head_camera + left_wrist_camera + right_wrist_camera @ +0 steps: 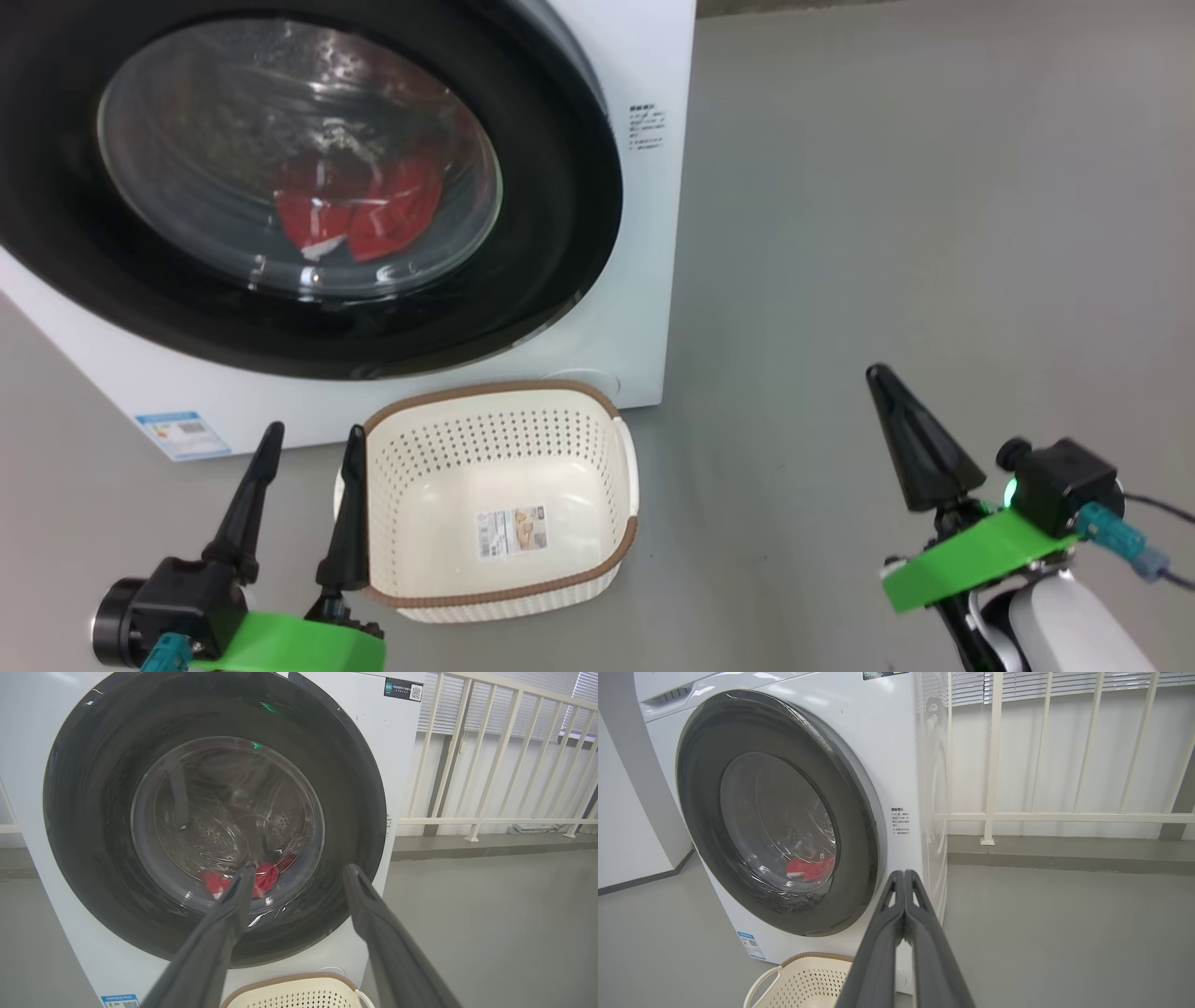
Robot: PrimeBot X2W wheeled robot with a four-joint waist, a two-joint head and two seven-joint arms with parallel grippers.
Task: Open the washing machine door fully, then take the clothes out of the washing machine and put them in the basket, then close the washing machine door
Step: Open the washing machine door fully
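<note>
The white washing machine (644,308) stands ahead with its black-rimmed round door (560,187) closed. Red clothes (359,215) with white trim lie in the drum behind the glass, also seen as clothes (810,868) in the right wrist view. The cream basket (499,415) with a brown rim sits on the floor in front of the machine and holds nothing but a label sticker. My left gripper (313,441) is open, just left of the basket. My right gripper (878,375) hangs shut on nothing, well right of the machine. Its fingers (896,896) press together.
Grey floor (887,205) spreads to the right of the machine. A cream railing (994,765) stands behind it against a white wall. Small labels (182,434) are stuck on the machine's front.
</note>
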